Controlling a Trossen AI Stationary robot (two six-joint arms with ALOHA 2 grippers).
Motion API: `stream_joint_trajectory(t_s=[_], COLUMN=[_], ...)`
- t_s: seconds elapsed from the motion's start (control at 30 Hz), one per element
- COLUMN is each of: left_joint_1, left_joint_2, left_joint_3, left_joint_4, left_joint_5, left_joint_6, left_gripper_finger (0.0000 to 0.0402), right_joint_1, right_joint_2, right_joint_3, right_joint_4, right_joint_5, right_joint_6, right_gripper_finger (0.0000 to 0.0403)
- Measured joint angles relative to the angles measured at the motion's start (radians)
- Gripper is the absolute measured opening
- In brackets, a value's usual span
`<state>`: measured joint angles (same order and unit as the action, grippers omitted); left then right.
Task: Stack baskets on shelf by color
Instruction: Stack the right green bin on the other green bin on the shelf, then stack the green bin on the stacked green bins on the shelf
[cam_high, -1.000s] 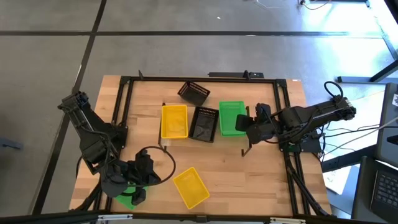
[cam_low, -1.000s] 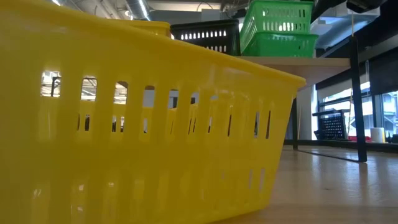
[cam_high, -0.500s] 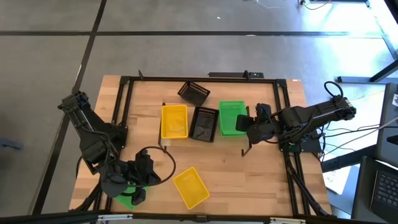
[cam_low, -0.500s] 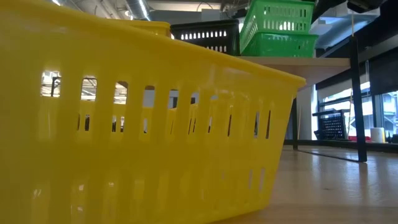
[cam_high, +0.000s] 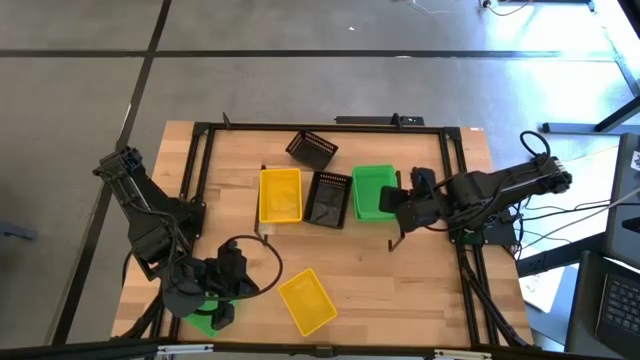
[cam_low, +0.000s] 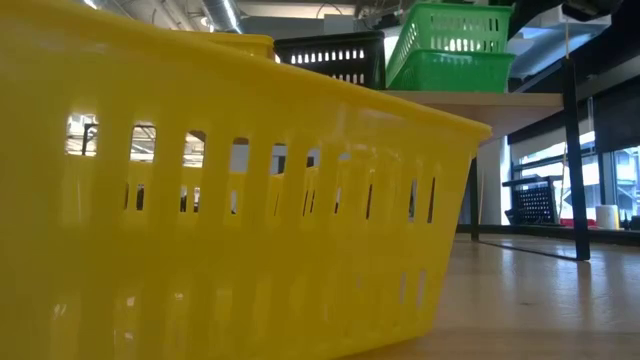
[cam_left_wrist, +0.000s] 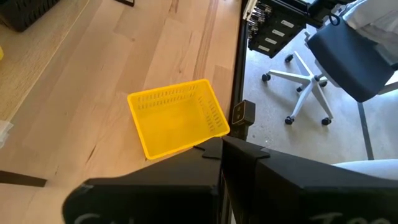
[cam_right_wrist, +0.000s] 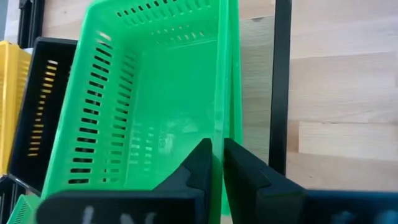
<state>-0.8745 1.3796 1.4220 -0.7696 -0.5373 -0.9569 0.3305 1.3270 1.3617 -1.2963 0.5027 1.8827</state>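
Observation:
The shelf (cam_low: 500, 100) carries a yellow basket (cam_high: 280, 195), a black basket (cam_high: 328, 200) and, at its right end, two green baskets, one nested in the other. My right gripper (cam_right_wrist: 217, 163) is shut on the upper green basket (cam_low: 450, 28), which sits in the lower green basket (cam_low: 455, 70). Another yellow basket (cam_high: 307, 300) rests flat on the table near the front edge. My left gripper (cam_left_wrist: 221, 152) hovers shut beside it with nothing between its fingers. A second black basket (cam_high: 312, 150) lies on the table behind the shelf. My right gripper pinches the upper green basket's long wall (cam_right_wrist: 219, 140) on the side toward the table's right edge, one finger inside the basket and one outside. The fingers slant down from the table's right. The basket sits slightly tilted in the green basket below.
A further green basket (cam_high: 205, 320) lies under my left arm at the table's near left corner. Black rails (cam_high: 455, 190) frame the tabletop. An office chair (cam_left_wrist: 323, 68) stands beyond the table's edge.
The held green basket has shifted a little in the low view, settling lower into the green basket beneath it. My left arm has kept still.

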Motion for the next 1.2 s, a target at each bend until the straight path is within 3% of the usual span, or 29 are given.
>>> stream_joint_trajectory(t_s=[0.47, 0.83, 0.97, 1.2], left_joint_1=[0.000, 0.000, 0.014, 0.095], left_joint_2=[0.000, 0.000, 0.000, 0.000], left_joint_3=[0.000, 0.000, 0.000, 0.000], left_joint_4=[-0.001, -0.008, -0.036, -0.123], left_joint_5=[0.000, -0.003, -0.048, -0.049], left_joint_6=[0.000, -0.009, -0.026, -0.084], left_gripper_finger=[0.0000, 0.0000, 0.0000, 0.0000], right_joint_1=[0.000, 0.037, 0.062, 0.094], right_joint_2=[0.025, -0.004, -0.007, -0.007], right_joint_3=[0.000, 0.005, 0.044, 0.133], right_joint_4=[0.002, -0.004, -0.008, 0.033], right_joint_5=[-0.004, 0.155, 0.250, 0.317], right_joint_6=[-0.001, -0.016, -0.180, -0.666], right_gripper_finger=[0.0079, 0.0079, 0.0079, 0.0079])
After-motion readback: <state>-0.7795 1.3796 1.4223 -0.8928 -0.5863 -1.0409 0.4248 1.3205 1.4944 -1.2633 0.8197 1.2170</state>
